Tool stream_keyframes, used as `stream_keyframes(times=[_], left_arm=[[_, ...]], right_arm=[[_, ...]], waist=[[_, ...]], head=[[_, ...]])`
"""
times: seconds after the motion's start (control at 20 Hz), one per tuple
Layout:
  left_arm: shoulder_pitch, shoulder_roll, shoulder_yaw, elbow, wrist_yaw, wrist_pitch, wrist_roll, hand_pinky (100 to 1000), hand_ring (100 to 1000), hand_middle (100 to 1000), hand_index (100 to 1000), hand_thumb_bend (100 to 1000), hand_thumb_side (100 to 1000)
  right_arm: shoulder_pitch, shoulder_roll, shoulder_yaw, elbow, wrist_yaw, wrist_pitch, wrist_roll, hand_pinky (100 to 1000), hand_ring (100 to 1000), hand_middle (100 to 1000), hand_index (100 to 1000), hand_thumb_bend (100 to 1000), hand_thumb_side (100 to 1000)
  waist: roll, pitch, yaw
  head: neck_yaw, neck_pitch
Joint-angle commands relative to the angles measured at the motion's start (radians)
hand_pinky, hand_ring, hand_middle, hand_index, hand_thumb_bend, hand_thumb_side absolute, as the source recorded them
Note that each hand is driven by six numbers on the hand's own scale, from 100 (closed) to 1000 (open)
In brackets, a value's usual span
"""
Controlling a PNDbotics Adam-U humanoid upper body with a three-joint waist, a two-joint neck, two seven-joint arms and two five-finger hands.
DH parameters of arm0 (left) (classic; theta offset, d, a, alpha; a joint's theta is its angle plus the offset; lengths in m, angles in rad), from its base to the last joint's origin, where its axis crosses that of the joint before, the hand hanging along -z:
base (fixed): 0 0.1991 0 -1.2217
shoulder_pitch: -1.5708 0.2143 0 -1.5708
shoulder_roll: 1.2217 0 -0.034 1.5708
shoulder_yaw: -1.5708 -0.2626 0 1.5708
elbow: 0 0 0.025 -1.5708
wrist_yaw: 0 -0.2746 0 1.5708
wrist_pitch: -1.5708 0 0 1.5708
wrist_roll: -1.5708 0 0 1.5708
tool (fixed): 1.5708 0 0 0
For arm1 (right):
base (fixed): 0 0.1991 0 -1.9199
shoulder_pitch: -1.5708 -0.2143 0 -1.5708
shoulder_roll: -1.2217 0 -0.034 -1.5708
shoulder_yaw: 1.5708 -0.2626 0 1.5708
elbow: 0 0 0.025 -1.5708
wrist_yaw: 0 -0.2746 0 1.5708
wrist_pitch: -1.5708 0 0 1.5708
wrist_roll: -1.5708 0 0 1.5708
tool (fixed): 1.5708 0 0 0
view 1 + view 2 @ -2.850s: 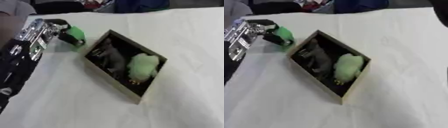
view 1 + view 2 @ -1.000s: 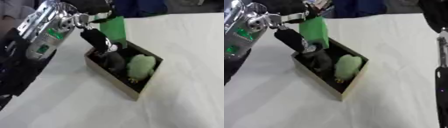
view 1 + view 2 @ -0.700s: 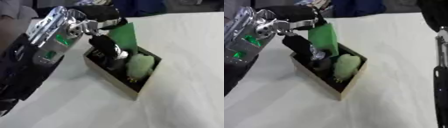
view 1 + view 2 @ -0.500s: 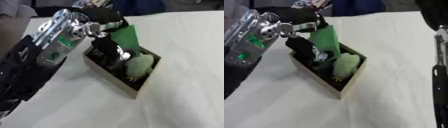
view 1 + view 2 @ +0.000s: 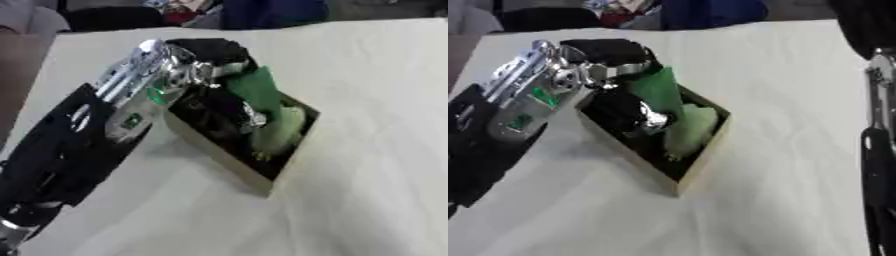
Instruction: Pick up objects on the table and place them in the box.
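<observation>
The left hand (image 5: 214, 75) reached in from the left edge of the tabletop (image 5: 367, 75), which was covered in white cloth, and was over the open box (image 5: 219, 155). Its dark fingers were curled round a bright green object (image 5: 254, 90), pinching it near the top. The green object stood tilted, its upper end at the hand and its lower end down inside the box, near the box's far end. The black and silver forearm (image 5: 79, 145) ran from the lower left corner of the tabletop up to the box and covered part of the box's left wall.

The box was a shallow rectangular tray with pale walls and a dark inside, and it lay askew near the middle of the tabletop, one corner pointing toward the near edge. Inside it, toward its right wall, lay a pale green soft-looking thing (image 5: 689, 130), just beside the lower end of the bright green object; whether the two touched could not be told. A dark shape (image 5: 619, 117) with a small shiny spot showed against the box's left half, and what it was could not be made out.

In the right eye view a black and silver arm (image 5: 877, 150) stood along the right edge, well apart from the box. The right hand itself showed only in part, at the top right corner of that view.

Beyond the far edge of the tabletop were dark and blue shapes (image 5: 262, 12), too blurred to tell.
</observation>
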Motion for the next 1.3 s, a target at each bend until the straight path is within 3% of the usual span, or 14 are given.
stream_keyframes(times=[0.05,0.35,0.95,1.3], left_arm=[[-0.010,0.004,-0.004,0.014,-0.035,-0.010,-0.008,759,805,678,860,287,763],[-0.005,-0.002,0.002,0.043,-0.073,-0.027,-0.008,783,856,747,960,457,795],[-0.001,0.005,0.045,0.047,-0.171,-0.026,-0.008,840,921,834,1000,750,923],[-0.001,0.007,0.073,0.015,-0.180,-0.010,0.008,841,925,839,1000,723,954]], right_arm=[[-0.018,-0.005,-0.002,-0.026,-0.006,0.001,0.000,1000,952,813,848,100,898],[-0.014,-0.003,-0.002,-0.030,-0.007,0.004,0.000,1000,952,813,848,100,900],[-0.011,0.001,-0.003,-0.034,-0.007,0.008,0.000,1000,953,814,848,100,899],[-0.010,0.004,-0.004,-0.037,-0.006,0.009,-0.003,1000,953,814,848,100,895]], waist=[[-0.001,-0.020,-0.001],[-0.001,-0.021,-0.002],[-0.004,-0.025,0.001],[-0.008,-0.027,0.003]], head=[[0.000,-0.002],[-0.001,-0.004],[-0.004,-0.003],[-0.005,-0.006]])
